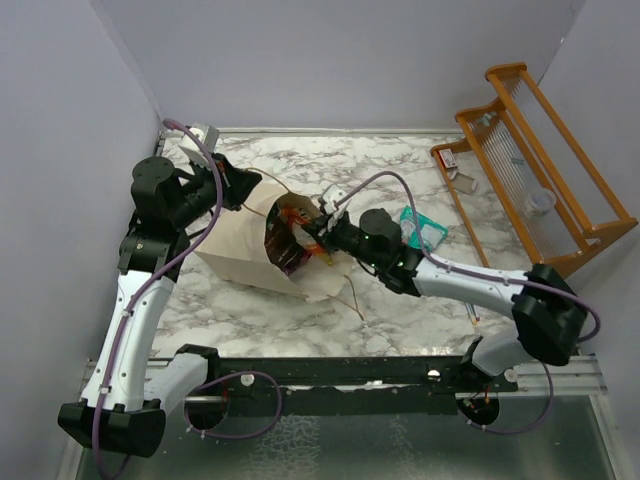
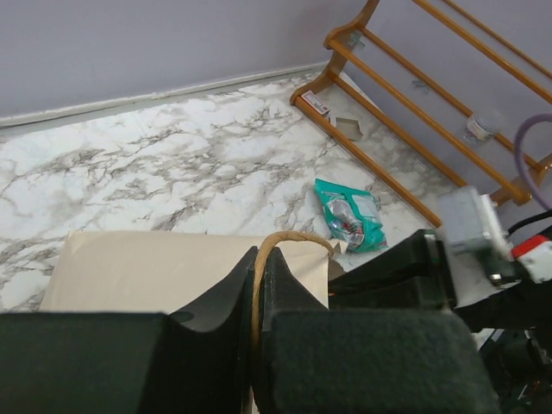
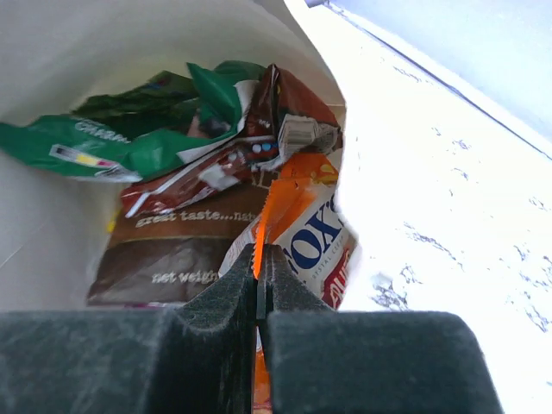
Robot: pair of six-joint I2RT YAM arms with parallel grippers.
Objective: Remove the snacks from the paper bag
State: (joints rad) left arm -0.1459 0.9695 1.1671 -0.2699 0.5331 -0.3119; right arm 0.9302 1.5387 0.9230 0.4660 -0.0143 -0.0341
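Up close in the right wrist view, the right end effector (image 3: 259, 263) is pinched together on a thin orange edge of the orange-red chip bag (image 3: 304, 231). This is at the mouth of the paper bag (image 1: 235, 255), which lies on its side on the marble counter (image 1: 400, 165) with its opening toward the right arm. Beside that packet lies the dark-brown bag (image 3: 159, 254), its print only partly legible. Deeper in, green bags (image 3: 129, 142) crumple against the back; their number cannot be told, and the black fingers cut off the bottom of the pile. The left end effector (image 2: 259, 272) is clamped on the paper bag's twisted cord handle (image 2: 297, 237), which loops up from between its pads and disappears behind the other arm's hardware. Beyond the paper bag, a teal-green packet (image 2: 349, 216) lies alone on the counter, outside it. Farther still, a wooden rack (image 1: 545, 150) stands at the counter's right edge, its small contents too tiny to identify.
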